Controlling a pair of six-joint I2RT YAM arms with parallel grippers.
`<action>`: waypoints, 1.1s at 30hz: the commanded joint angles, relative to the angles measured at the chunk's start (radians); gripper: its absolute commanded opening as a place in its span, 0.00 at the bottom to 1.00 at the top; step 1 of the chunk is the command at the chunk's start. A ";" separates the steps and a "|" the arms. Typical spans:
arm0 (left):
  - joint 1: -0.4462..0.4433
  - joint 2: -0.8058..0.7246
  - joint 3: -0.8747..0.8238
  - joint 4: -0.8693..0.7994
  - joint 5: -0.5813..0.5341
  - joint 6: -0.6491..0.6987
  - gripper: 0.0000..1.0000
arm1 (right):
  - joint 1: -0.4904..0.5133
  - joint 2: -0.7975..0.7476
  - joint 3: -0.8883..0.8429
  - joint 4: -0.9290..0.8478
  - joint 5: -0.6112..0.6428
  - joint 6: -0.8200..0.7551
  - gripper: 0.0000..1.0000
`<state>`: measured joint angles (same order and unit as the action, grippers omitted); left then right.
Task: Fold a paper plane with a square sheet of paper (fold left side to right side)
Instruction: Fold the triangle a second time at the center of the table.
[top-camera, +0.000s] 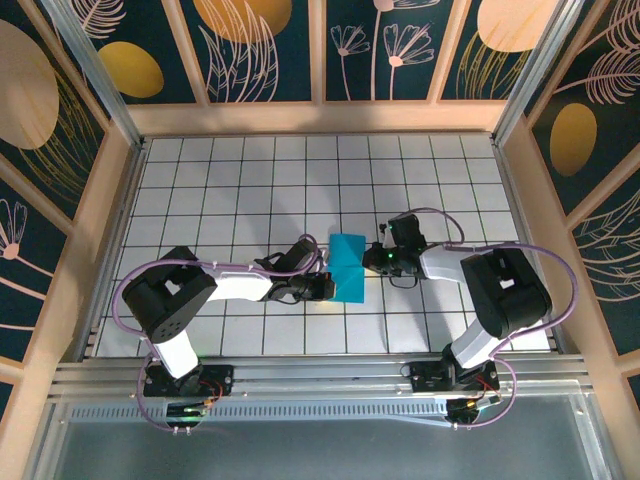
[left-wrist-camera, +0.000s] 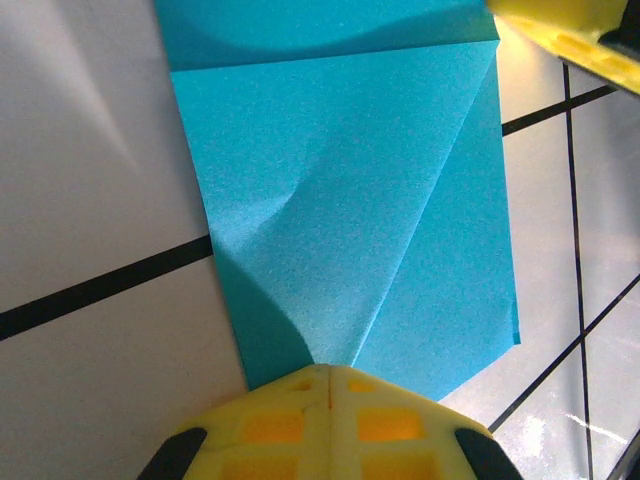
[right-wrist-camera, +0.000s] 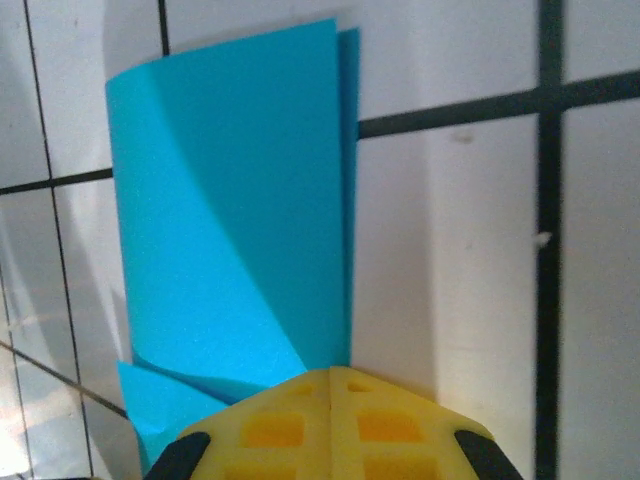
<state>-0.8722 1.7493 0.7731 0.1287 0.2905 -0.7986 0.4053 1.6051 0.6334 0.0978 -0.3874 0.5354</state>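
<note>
Left gripper (left-wrist-camera: 328, 372): fingers clenched, tips meeting on one edge of the folded square sheet of paper (left-wrist-camera: 340, 200), creases converging there; pinch or press unclear. Right gripper (right-wrist-camera: 330, 372): fingers clenched, tips at sheet's opposite edge, top layer curling. Sheet lies mid tiled table (top-camera: 250, 180), between both grippers; white tiles extend beyond sheet.

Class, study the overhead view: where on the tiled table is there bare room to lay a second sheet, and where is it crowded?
Bare tiles: the far rows of the table, between the back wall and the blue paper. Crowded: mid-table, where left claw and right claw meet at the paper.
</note>
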 joint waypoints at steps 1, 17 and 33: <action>-0.005 0.021 -0.040 -0.129 -0.016 -0.009 0.00 | -0.016 -0.062 0.015 -0.058 0.063 -0.017 0.00; -0.007 0.009 -0.006 -0.133 -0.007 -0.003 0.00 | 0.135 -0.015 -0.043 0.123 -0.068 0.153 0.00; -0.002 0.054 0.164 -0.118 0.058 0.017 0.00 | 0.132 0.048 -0.086 0.060 -0.021 0.131 0.00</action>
<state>-0.8722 1.7657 0.9016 0.0406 0.3233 -0.7975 0.5339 1.6207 0.5850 0.2108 -0.4438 0.6712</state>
